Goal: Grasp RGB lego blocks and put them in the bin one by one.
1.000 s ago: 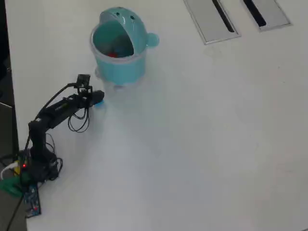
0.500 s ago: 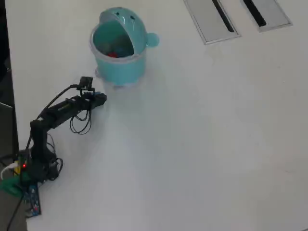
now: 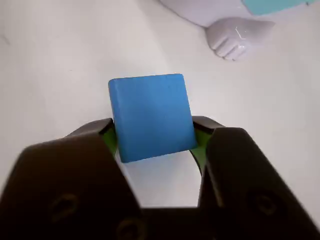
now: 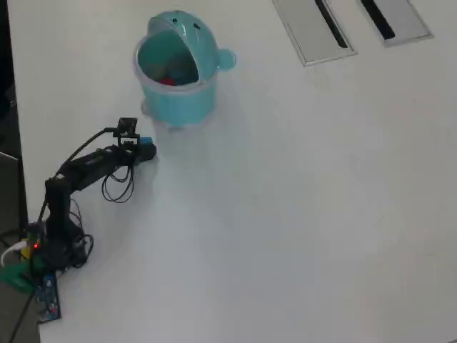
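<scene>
In the wrist view my gripper (image 3: 155, 137) is shut on the blue block (image 3: 151, 116), its green-padded jaws pressing the block's left and right sides above the white table. In the overhead view the gripper (image 4: 145, 151) with the blue block (image 4: 147, 151) is just below and left of the turquoise bin (image 4: 178, 100). The bin's domed lid (image 4: 184, 27) is tipped open. The red block (image 4: 166, 81) lies inside the bin. The yellow-green block is hidden.
The bin's pale foot (image 3: 235, 35) shows at the wrist view's top right. Two flat grey slotted panels (image 4: 314, 28) lie at the far right of the table. The arm's base (image 4: 43, 250) stands at the left edge.
</scene>
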{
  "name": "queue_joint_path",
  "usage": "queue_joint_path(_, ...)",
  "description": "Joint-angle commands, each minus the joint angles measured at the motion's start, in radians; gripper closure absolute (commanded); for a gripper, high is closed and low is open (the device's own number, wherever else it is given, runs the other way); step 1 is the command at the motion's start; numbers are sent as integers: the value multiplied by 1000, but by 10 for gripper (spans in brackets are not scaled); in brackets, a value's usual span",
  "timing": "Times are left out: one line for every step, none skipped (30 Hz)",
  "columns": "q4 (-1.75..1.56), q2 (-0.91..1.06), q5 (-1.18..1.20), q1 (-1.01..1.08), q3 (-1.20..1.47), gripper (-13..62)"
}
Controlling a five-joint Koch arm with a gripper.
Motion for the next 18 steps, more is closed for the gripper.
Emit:
queue_joint_path(-26, 69, 5, -11, -38, 394)
queue_joint_path(-35, 72, 5, -12, -37, 394)
queue_joint_path(-38, 83, 5, -12, -35, 394)
queue_joint_path(-38, 92, 5, -12, -34, 395)
queue_joint_path(-41, 106, 6, -14, -34, 415)
queue_joint_path(-43, 124, 17, -15, -32, 454)
queue_joint_path(-52, 147, 21, -18, -34, 484)
queue_joint_path(-55, 160, 28, -20, -34, 484)
queue_joint_path(-55, 178, 29, -21, -35, 484)
queue_joint_path(-52, 193, 37, -23, -35, 484)
queue_joint_path(-48, 210, 54, -26, -35, 484)
queue_joint_path(-46, 235, 87, -35, -34, 484)
queue_joint_path(-46, 253, 120, -43, -35, 484)
queue_joint_path(-46, 273, 146, -51, -40, 484)
queue_joint_path(-46, 293, 172, -58, -51, 484)
queue_joint_path(-44, 319, 209, -71, -71, 484)
queue_joint_path(-44, 347, 250, -83, -94, 485)
queue_joint_path(-40, 367, 282, -91, -126, 485)
